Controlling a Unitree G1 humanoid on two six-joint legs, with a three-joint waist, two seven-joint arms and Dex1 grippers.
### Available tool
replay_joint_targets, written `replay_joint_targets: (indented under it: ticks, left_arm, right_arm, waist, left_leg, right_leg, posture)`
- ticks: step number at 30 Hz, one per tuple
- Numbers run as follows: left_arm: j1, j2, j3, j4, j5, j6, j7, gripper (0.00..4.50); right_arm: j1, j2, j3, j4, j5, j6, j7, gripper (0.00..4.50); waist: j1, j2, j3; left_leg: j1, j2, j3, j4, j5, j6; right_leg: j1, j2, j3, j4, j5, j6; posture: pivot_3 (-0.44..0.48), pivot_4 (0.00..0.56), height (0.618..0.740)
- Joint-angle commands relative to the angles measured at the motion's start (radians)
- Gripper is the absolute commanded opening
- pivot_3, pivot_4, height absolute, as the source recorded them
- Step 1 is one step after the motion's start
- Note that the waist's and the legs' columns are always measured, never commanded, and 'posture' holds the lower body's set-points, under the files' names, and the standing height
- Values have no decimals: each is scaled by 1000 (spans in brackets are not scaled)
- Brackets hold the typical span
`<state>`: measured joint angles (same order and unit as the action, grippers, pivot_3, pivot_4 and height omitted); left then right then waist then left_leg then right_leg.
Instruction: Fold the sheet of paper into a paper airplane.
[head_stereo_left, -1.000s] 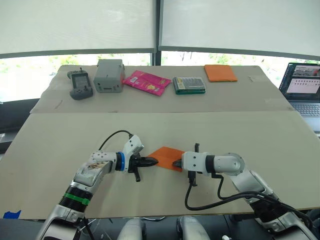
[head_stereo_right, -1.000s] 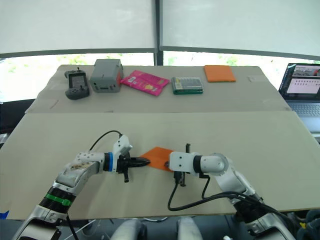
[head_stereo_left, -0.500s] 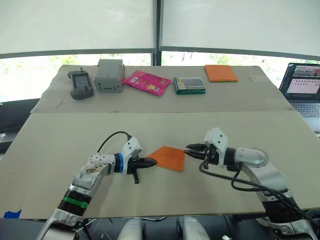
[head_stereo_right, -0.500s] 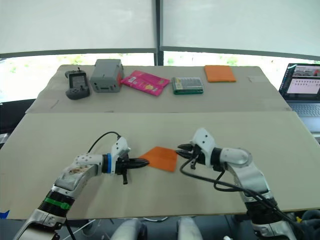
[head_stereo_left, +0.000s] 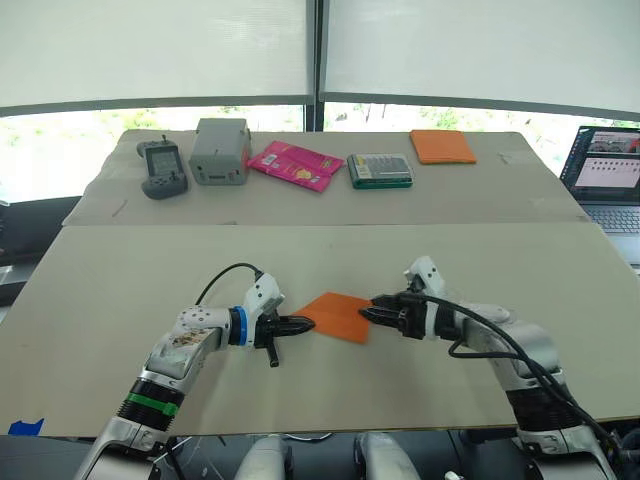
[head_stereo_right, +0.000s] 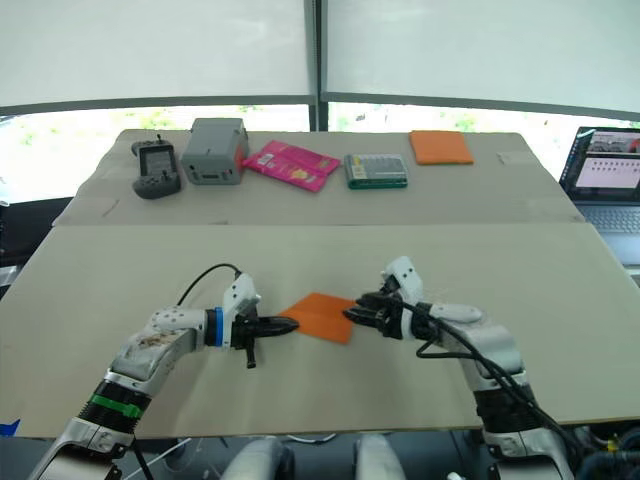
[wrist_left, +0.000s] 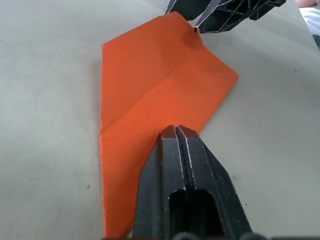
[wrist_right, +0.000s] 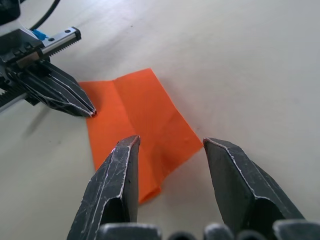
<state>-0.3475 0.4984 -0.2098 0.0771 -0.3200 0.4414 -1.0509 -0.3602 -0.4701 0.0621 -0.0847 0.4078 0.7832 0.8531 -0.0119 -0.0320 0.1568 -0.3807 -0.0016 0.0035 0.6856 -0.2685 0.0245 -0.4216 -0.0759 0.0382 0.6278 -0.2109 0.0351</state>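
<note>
The right gripper (wrist_right: 170, 175) has come back to the orange sheet of paper (head_stereo_left: 338, 315) on the near table with fingers wide apart, the left gripper (wrist_left: 176, 131) pinches its corner shut, so close gently on the edge.

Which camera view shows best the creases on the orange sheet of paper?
The left wrist view: the sheet of paper lies close, with a crease line and layered flaps plain to see. The right wrist view shows it between the open fingers of the right gripper, one fold visible. Both eye views show it small and flat between the grippers.
</note>
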Motion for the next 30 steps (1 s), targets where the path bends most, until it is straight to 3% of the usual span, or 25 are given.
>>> replay_joint_targets:
  ticks: [1,5,9,12,20,26,30]
  left_arm:
    - [14,6,-17,31,29,15,10,0]
    - [12,9,-16,34,31,14,8,0]
    - [9,11,-16,34,32,14,9,0]
    - [7,10,-20,32,30,17,4,0]
    - [-11,5,-30,49,32,13,-10,0]
    - [-22,2,-26,59,29,12,-15,0]
    - [-32,-20,28,37,-48,78,-17,0]
  right_arm:
    - [-24,-10,-2,-5,24,-11,27,1466]
    - [-8,-15,1,-34,15,-92,53,66]
    - [71,-49,37,-120,-35,-263,106,26]
    - [128,-105,117,-129,-176,-504,132,26]
    - [170,-134,177,4,-386,-1007,89,26]
    - [175,-124,212,78,-444,-1128,78,26]
    - [175,-101,234,116,-451,-1115,69,26]
  waist:
    - [0,0,0]
    - [0,0,0]
    - [1,0,0]
    - [0,0,0]
    - [0,0,0]
    - [1,0,0]
    - [1,0,0]
  left_leg:
    - [0,0,0,0,0,0]
    - [0,0,0,0,0,0]
    - [0,0,0,0,0,0]
    - [0,0,0,0,0,0]
    - [1,-1,1,0,0,0]
    - [1,0,1,0,0,0]
    - [1,0,1,0,0,0]
  right_leg:
    - [0,0,0,0,0,0]
    - [0,0,0,0,0,0]
    - [0,0,0,0,0,0]
    - [0,0,0,0,0,1]
    - [1,0,0,0,-1,1]
    - [1,0,0,0,-1,1]
    - [1,0,0,0,-1,1]
  posture:
    - [0,150,740]
    - [0,150,740]
    - [0,150,740]
    - [0,150,740]
    - [0,150,740]
    - [0,150,740]
    - [0,150,740]
